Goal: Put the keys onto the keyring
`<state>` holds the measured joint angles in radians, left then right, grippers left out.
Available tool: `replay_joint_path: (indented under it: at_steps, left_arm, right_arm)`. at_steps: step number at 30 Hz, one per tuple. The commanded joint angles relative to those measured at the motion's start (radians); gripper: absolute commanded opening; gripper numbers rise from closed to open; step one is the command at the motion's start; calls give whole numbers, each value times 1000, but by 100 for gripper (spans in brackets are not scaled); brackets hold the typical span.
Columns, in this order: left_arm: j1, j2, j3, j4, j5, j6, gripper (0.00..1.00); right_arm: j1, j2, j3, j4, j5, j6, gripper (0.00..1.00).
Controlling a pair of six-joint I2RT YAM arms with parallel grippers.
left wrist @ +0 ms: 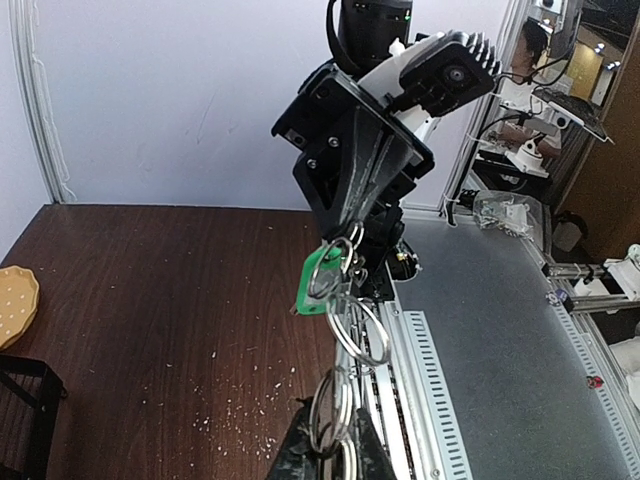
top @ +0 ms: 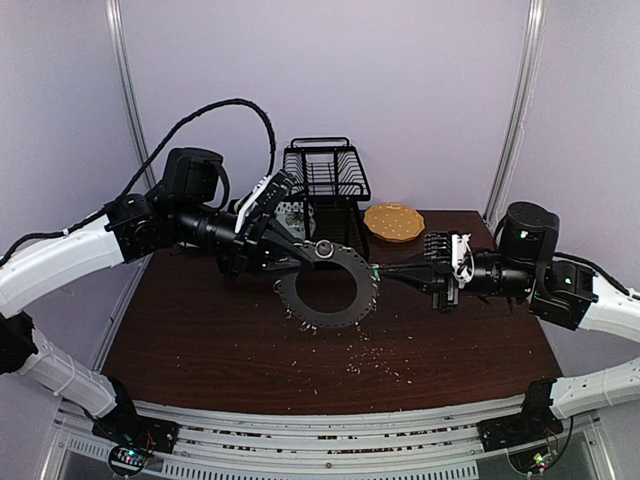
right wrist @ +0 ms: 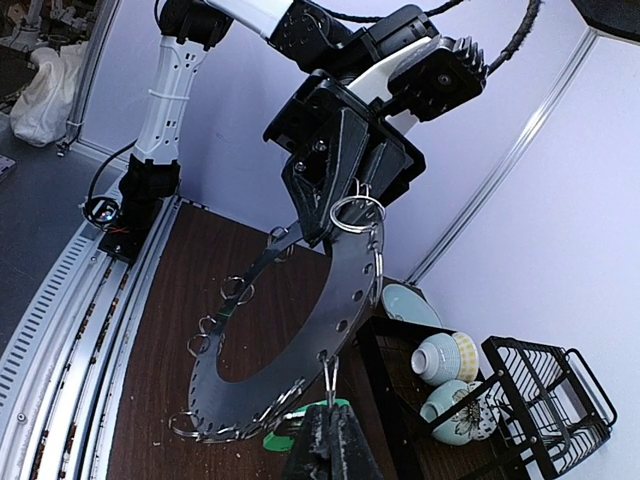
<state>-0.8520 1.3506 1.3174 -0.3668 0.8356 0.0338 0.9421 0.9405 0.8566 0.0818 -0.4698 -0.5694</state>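
The keyring (top: 322,297), a flat dark grey disc with a big hole and wire loops on its rim, is held above the table. My left gripper (top: 300,254) is shut on its upper-left rim; in the left wrist view the fingers (left wrist: 300,455) clamp the disc edge-on. My right gripper (top: 384,270) is at the disc's right rim. In the right wrist view it (right wrist: 330,415) is shut on one wire loop (right wrist: 328,375) hanging from the disc (right wrist: 300,345). A green-headed key (left wrist: 322,280) hangs at that loop, also showing under the fingers (right wrist: 290,437). I cannot tell whether it is threaded on.
A black wire dish rack (top: 325,175) stands at the back, a tan round plate (top: 393,221) to its right. Bowls (right wrist: 445,355) and a pale blue plate (right wrist: 410,305) sit by the rack. Pale crumbs (top: 370,355) lie scattered on the dark wood table (top: 200,340).
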Motion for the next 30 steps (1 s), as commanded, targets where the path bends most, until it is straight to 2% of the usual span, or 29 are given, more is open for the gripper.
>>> replay_joint_path:
  at_steps: [1,4,10,17,20,23,27,30]
  left_arm:
    - [24,-27,-27,137,111,-50,0]
    - [39,-31,-59,205,155,-99,0]
    - [40,-23,-49,195,159,-95,0]
    - [40,-31,-44,158,106,-61,0]
    - [39,-35,-43,141,74,-29,0]
    - [39,-35,-35,107,22,-2,0]
    - [39,-20,-58,161,58,-50,0]
    - [39,-19,-78,204,68,-67,0]
  right_arm:
    - [-9,-2,-24,-43,70,-74,0]
    - [-10,0,-28,-12,83,-113,0]
    - [-10,61,23,-65,92,-162,0]
    - [-15,133,88,-171,38,-162,0]
    - [-14,186,174,-279,-64,-159,0]
    - [-14,232,225,-372,-54,-163,0]
    - [4,218,182,-266,7,-129,0]
    - [7,236,209,-267,-2,-128,0]
